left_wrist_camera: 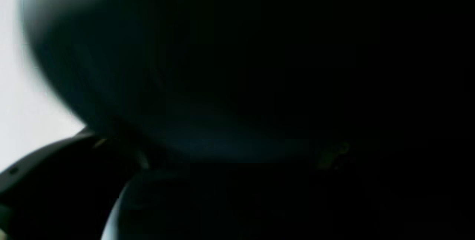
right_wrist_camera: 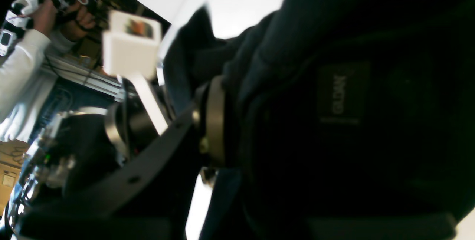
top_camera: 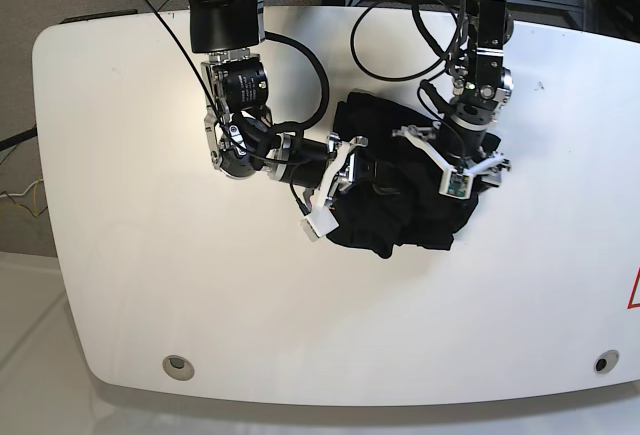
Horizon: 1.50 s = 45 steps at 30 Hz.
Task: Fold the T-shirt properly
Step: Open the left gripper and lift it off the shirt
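The T-shirt point(top_camera: 400, 200) lies bunched in a dark heap near the middle of the white table point(top_camera: 130, 205), between the two arms, its outline lost in folds. The left gripper point(top_camera: 462, 163) is over the heap's left edge with its white jaws spread wide apart; its wrist view is almost wholly black (only a pale strip of table at the edge), so whether any cloth lies between them cannot be told. The right gripper point(top_camera: 362, 173) reaches in sideways, fingertips buried in fabric; its jaws look nearly together, apparently pinching cloth, though blur hides the contact.
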### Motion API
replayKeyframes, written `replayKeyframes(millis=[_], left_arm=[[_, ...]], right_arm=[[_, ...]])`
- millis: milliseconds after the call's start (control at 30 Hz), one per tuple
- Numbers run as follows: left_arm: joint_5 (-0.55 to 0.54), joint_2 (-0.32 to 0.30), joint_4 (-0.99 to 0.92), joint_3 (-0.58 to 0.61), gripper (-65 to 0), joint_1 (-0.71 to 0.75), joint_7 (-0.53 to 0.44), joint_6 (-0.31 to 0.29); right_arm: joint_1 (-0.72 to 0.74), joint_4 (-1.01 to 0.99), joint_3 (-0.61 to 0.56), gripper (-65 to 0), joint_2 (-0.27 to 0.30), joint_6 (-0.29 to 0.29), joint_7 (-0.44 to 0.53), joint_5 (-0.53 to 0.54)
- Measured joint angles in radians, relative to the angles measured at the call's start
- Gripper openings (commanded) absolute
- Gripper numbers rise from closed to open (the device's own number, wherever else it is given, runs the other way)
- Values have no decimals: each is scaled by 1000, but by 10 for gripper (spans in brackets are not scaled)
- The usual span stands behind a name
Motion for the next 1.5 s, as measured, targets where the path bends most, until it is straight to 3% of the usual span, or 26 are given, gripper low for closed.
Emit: replayKeyframes(millis=[900, 1367, 1500], left_arm=[[-1, 3, 201, -195, -147, 24, -2, 4], [2, -27, 249, -199, -147, -17, -5, 5], [51, -25, 251, -198, -147, -39, -5, 3]], right_arm=[[-3, 0, 0, -582, -5, 0, -8, -7], [0, -1, -2, -582, -25, 0, -9, -10], [2, -1, -9, -582, -30, 0, -8, -10]])
